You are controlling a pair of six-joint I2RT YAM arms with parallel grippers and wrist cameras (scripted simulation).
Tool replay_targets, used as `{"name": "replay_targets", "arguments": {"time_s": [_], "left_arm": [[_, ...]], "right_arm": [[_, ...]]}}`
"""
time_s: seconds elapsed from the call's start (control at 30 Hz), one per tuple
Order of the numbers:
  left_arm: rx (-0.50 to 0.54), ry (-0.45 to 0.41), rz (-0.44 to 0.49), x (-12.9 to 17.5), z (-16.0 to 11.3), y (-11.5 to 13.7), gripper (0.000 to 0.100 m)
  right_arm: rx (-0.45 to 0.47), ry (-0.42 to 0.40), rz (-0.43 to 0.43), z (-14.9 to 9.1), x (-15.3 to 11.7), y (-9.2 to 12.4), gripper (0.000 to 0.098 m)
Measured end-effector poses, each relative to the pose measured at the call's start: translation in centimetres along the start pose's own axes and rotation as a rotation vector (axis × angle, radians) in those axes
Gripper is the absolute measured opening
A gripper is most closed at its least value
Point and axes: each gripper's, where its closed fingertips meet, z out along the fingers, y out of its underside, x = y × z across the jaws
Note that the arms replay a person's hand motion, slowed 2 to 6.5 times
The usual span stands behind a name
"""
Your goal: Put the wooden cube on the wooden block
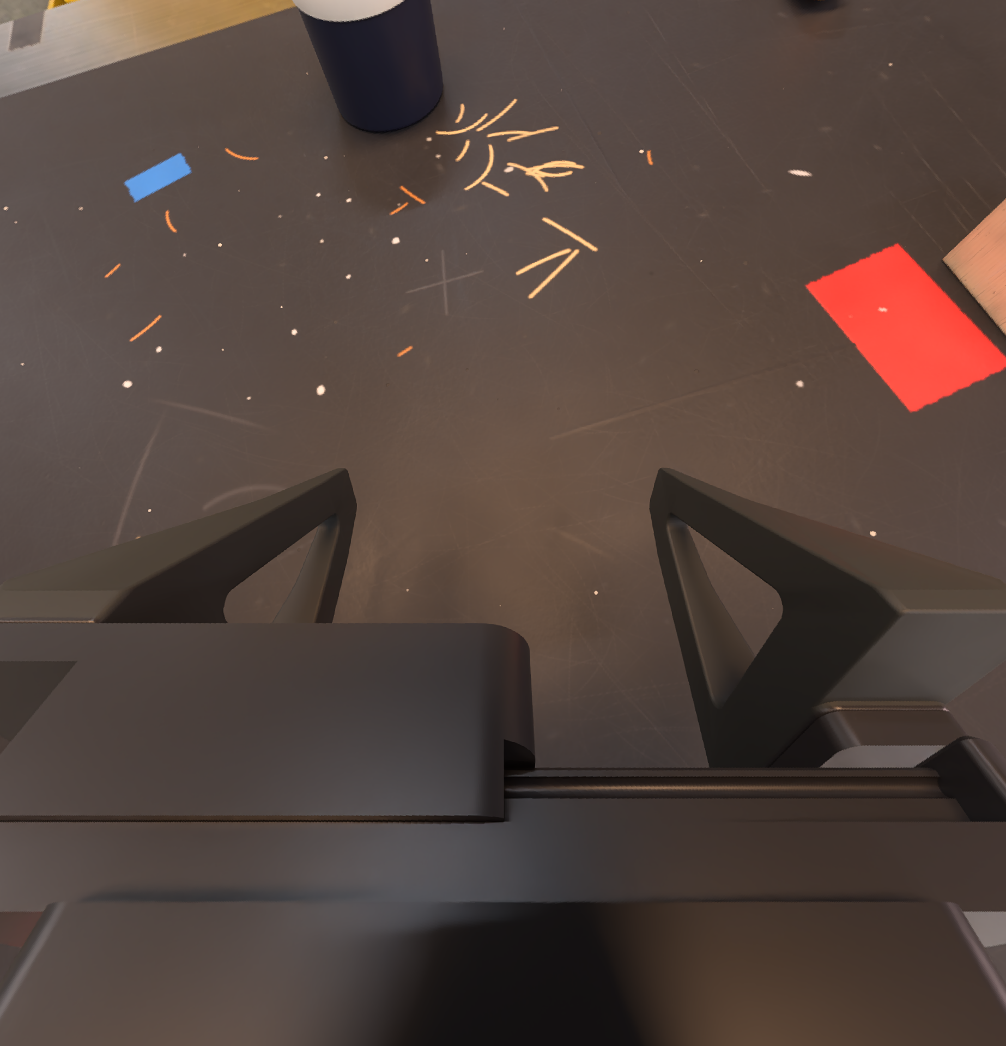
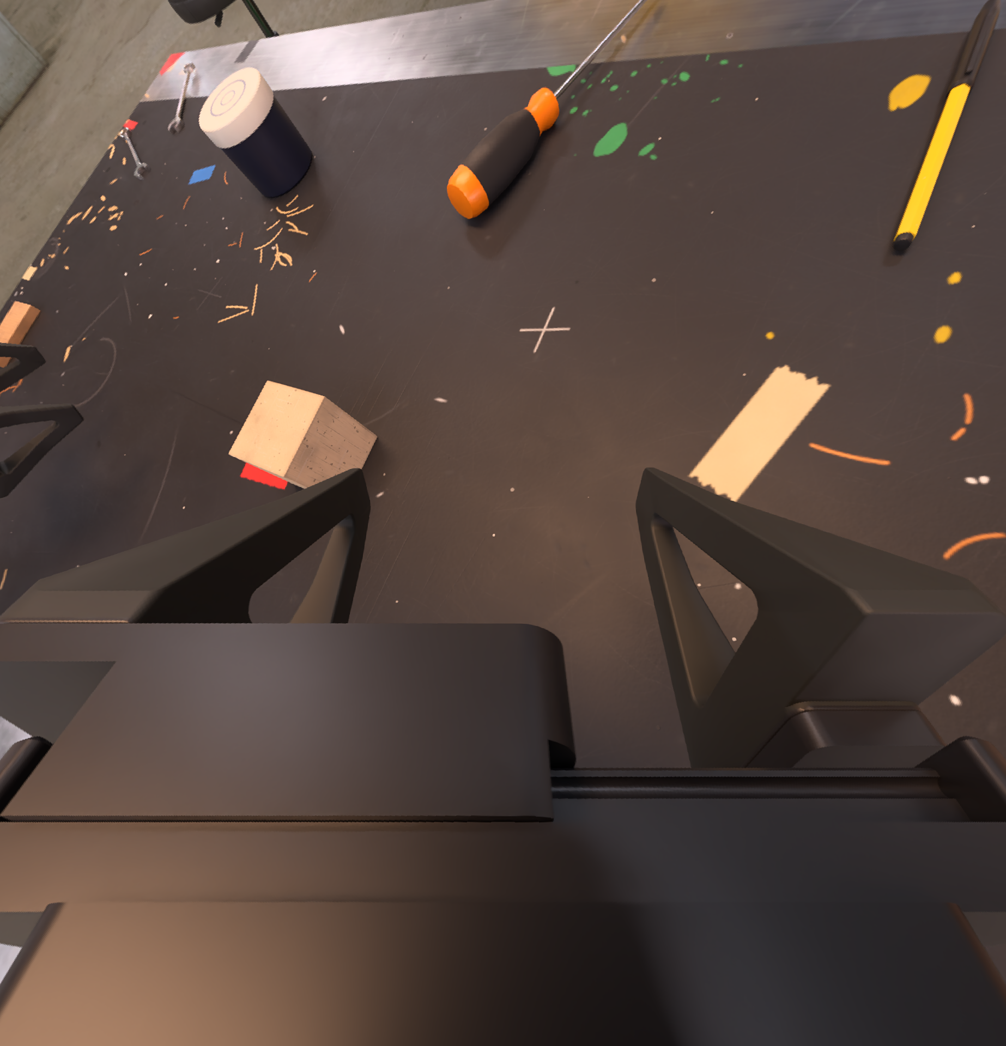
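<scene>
Two grippers, both spread wide and holding nothing, hang over a dark, scratched workbench (image 2: 546, 238).

From the right wrist view, the right gripper (image 2: 501, 481) points down at bare bench. The wooden cube (image 2: 302, 433), pale and speckled, sits on the bench just ahead of this gripper's left-hand fingertip and outside the gap between the jaws. It hides part of a red tape patch (image 1: 908, 328) beside it from this view. The wooden block (image 2: 15, 325), a smaller, more orange piece, lies well apart at the far left edge, partly hidden behind the fingers of the left gripper (image 1: 501, 481). From the left wrist view, only a corner of the cube shows at the right edge, beside the red patch.

I judge the step in hand to be the reach for the cube. The cube sits turned at an angle to the right jaws, so I would shift that gripper toward it and rotate the wrist until the fingers face two opposite flat sides. Then I would lower it and close squarely, not on the corners. The left gripper looks close to the block and may need to clear out before placing.

One container is in view: a navy jar (image 2: 257, 133) with a white lid, standing near the far left corner. Its lid is on, so I cannot tell what it contains.
</scene>
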Motion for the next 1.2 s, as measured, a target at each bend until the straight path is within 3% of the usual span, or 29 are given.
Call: {"name": "replay_targets", "arguments": {"time_s": [0.47,0.97,1.2], "left_arm": [[0.008,0.002,0.0,0.0,0.0,-0.1,0.094],[0.023,0.01,0.009,0.2,0.0,-0.4,0.094],[0.057,0.065,0.031,1.2,-0.1,-1.2,0.094]], "right_arm": [[0.057,0.026,-0.1,-0.1,0.3,-0.2,0.0935],[0.1,0.025,-0.269,0.1,-0.3,-0.4,0.094],[0.116,-0.006,-0.35,0.0,-1.0,-0.4,0.094]]}}
